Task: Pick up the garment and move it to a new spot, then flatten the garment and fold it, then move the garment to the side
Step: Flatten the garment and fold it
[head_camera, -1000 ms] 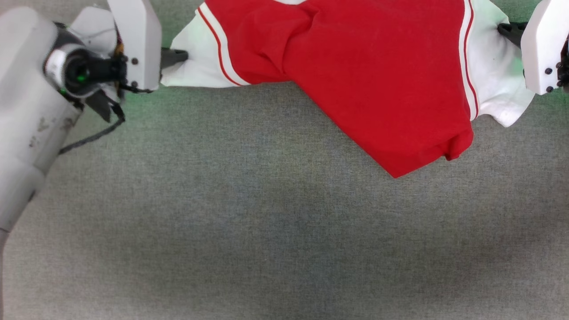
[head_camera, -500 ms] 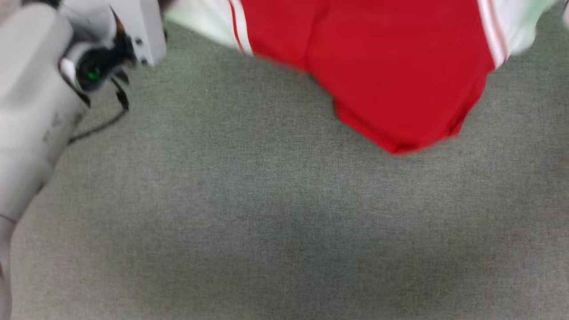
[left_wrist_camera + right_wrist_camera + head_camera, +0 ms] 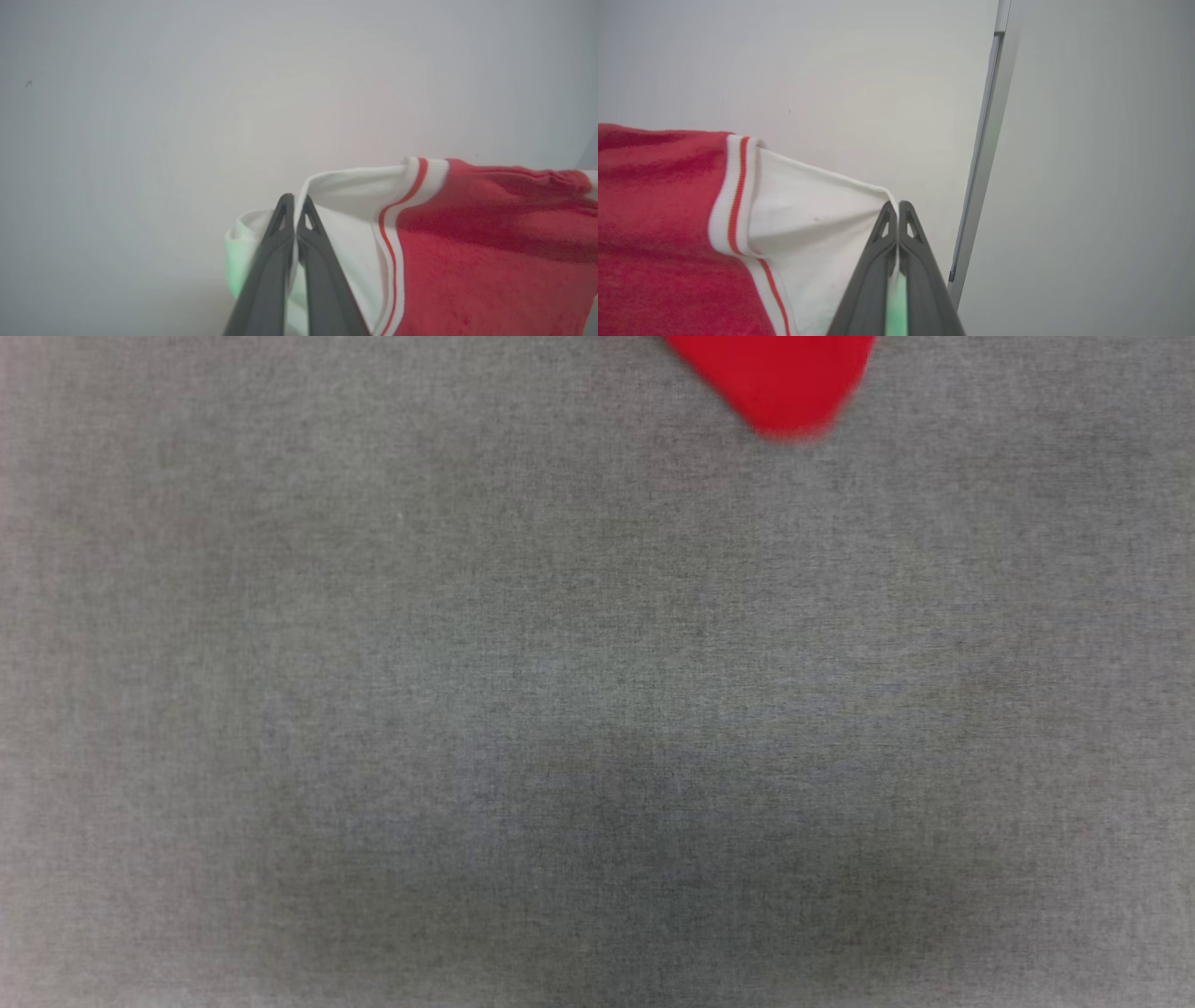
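Firmly on garment [image 3: 467, 261] sleeves: left claw [image 3: 295, 199], right claw [image 3: 897, 206].

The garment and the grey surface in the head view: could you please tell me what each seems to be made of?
The garment looks like soft, matte knit jersey, probably cotton: fuzzy red nap, sleeves creasing softly. The grey surface looks like matte woven cloth, showing a fine heathered weave.

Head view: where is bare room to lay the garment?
Nearly all the grey surface is bare: left, right, near side. Only the top, right of centre, is taken, by a red tip of the garment; left gripper and right gripper pinch its sleeves.
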You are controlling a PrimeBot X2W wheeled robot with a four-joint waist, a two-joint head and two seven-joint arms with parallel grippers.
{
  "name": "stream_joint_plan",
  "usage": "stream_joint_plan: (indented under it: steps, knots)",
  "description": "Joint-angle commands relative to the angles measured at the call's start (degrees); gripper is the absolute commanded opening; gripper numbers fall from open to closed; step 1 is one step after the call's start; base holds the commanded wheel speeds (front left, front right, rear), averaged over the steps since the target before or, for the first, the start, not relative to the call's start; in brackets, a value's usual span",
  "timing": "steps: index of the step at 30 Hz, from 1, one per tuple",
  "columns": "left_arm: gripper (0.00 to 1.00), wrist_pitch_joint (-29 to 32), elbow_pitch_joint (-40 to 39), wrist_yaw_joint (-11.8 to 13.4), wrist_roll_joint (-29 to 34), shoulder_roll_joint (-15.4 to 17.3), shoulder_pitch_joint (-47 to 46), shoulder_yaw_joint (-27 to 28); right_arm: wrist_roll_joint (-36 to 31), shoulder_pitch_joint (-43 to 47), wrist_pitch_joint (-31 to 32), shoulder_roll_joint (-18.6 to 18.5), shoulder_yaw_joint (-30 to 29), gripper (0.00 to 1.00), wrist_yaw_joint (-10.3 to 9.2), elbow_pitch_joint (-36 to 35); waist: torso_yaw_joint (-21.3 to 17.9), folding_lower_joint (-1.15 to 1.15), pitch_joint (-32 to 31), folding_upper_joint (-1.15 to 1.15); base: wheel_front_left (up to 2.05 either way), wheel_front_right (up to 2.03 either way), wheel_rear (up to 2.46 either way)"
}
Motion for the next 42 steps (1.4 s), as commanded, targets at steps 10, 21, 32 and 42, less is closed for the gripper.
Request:
stream_joint_plan:
  steps: [10,21,32,42]
  knots:
    - [0.0,-0.79,1.26,-3.3,2.37,-0.1,3.08,3.15,-0.87,3.15,-1.94,0.88,-1.11,0.0,-0.1,0.27,-0.8,0.0,-3.13,0.0,0.0,0.0,0.0]
    - [0.0,2.88,-16.3,-3.92,-7.07,5.17,26.89,1.25,3.96,22.95,-0.13,-3.78,4.14,0.0,-0.1,-14.41,-1.6,0.0,-9.55,0.0,0.0,0.0,0.0]
    - [0.0,-0.12,-41.93,-3.87,-14.25,16.94,61.08,-1.11,12.52,52.98,4.47,-15.9,6.0,0.0,-0.1,-36.31,-2.04,0.0,-16.07,0.0,0.0,0.0,0.0]
    - [0.0,-0.82,-55.39,1.17,-11.47,19.78,84.89,7.19,12.07,74.63,8.83,-22.78,-1.4,0.0,-0.1,-51.55,-3.41,0.0,-19.1,0.0,0.0,0.0,0.0]
